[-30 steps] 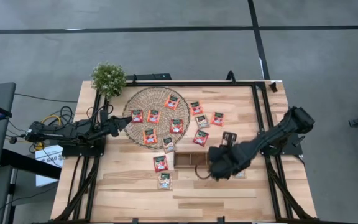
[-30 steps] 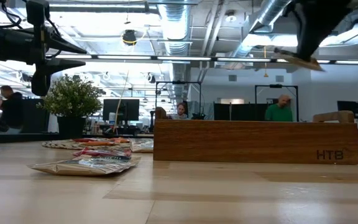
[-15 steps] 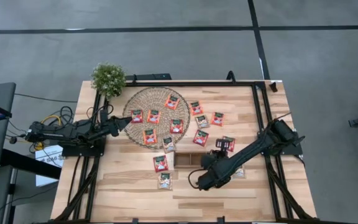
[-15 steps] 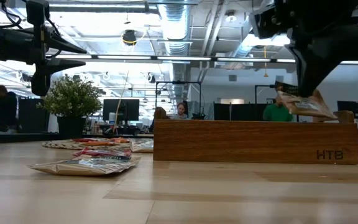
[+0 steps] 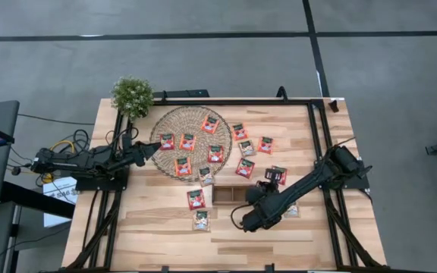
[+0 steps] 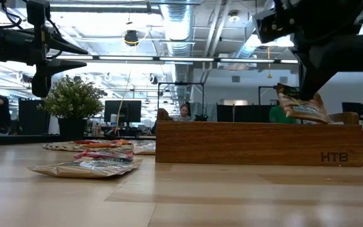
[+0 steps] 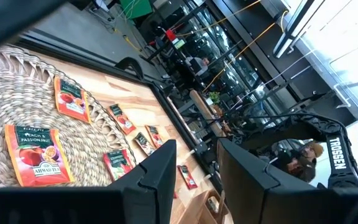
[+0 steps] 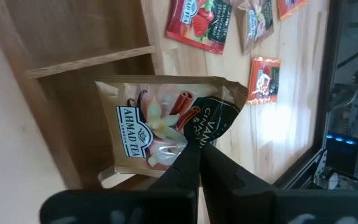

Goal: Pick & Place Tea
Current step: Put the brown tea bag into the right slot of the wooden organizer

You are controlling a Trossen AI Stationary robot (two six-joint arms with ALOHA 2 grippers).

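Red tea sachets lie flat on the round woven mat, and more lie on the table around it. The brown wooden tray stands near the table's middle. My right gripper hangs over the tray, shut on a pale brown tea sachet, which the low view shows just above the tray's rim. My left gripper waits open and level at the mat's left edge. My right gripper pinches the sachet between its two fingers at the middle of one edge, on the dark green part of the print. The fingers slant down from above. The sachet hangs tilted below them, its lower edge at the tray's rim; whether it touches the tray cannot be told.
A small potted plant stands at the far left corner. Black frame rails run along the table's sides. One sachet lies right of the tray, two left of it. Bare wood stretches along the near edge.
My right gripper has sunk almost straight down toward the tray, tipping more steeply downward, still shut on the sachet. The sachet has come down from well above the tray to its rim and now hangs more upright.
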